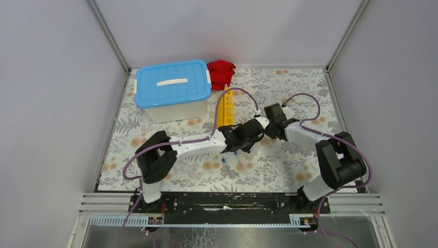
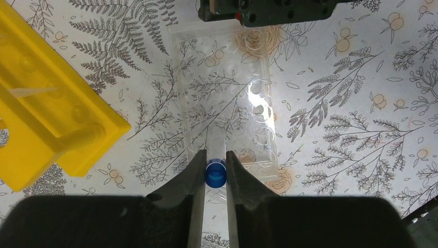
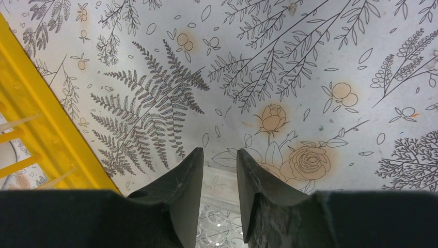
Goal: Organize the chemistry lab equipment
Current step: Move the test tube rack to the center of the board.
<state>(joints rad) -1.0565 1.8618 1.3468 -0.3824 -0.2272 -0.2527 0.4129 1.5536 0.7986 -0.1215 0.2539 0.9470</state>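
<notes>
A flower-printed table mat is covering the work surface, and the white blue-lidded tub is sitting closed at its far left corner. A crumpled red cloth is lying just beside the tub's right end. The long yellow holed rack is lying flat near the middle of the mat, running from the cloth's side towards the arms.

Both arms are reaching in to meet just right of the rack's near end. There the clear tube holder is lying flat on the mat beside the rack and apart from it.

The right gripper is part open over the holder's far end, holding nothing between its fingers. The left gripper is hanging over the holder's near end, its fingers pressing in on a small clear blue-capped tube. The tube's cap is facing the wrist camera. Whether the tube is sitting in a hole cannot be told. In the overhead view a second blue-capped tube is lying loose on the mat just near the grippers.
</notes>
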